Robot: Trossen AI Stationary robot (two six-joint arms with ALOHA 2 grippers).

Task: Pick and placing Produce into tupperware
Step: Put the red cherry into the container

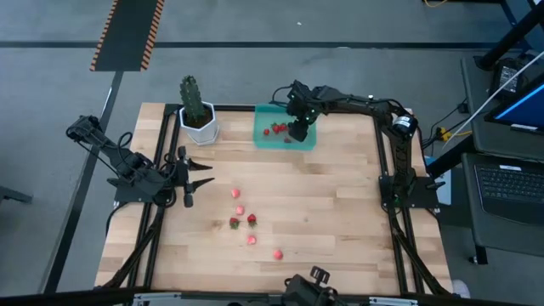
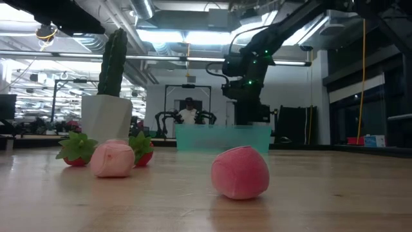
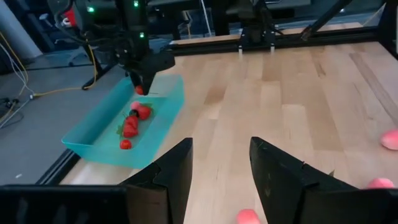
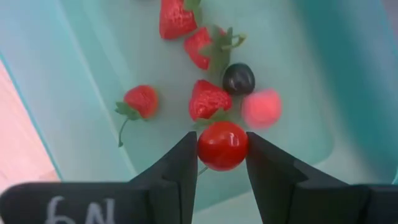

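The teal tupperware [image 1: 270,140] sits at the table's far edge, right of the cactus, and holds several red strawberries [image 4: 208,99], a dark berry [image 4: 239,78] and a pink piece [image 4: 261,107]. My right gripper [image 1: 297,132] hangs over the tupperware's right half, shut on a round red piece [image 4: 222,145]. More red and pink produce [image 1: 240,210] lies loose on the wood at mid-table. My left gripper [image 1: 204,177] waits open at the table's left side, with nothing between its fingers [image 3: 177,168]. My right gripper pinches the round red piece by its two opposite sides [image 4: 202,146] between the two fingertips. The fingers come from above, pointing steeply down. The piece [image 3: 138,91] hangs just above the tupperware's floor, over the pieces lying inside.
A tall green cactus in a white pot [image 1: 197,119] stands just left of the tupperware. Black frame rails [image 1: 387,161] run along the table's left and right sides. Bare wood lies between the loose produce and the tupperware.
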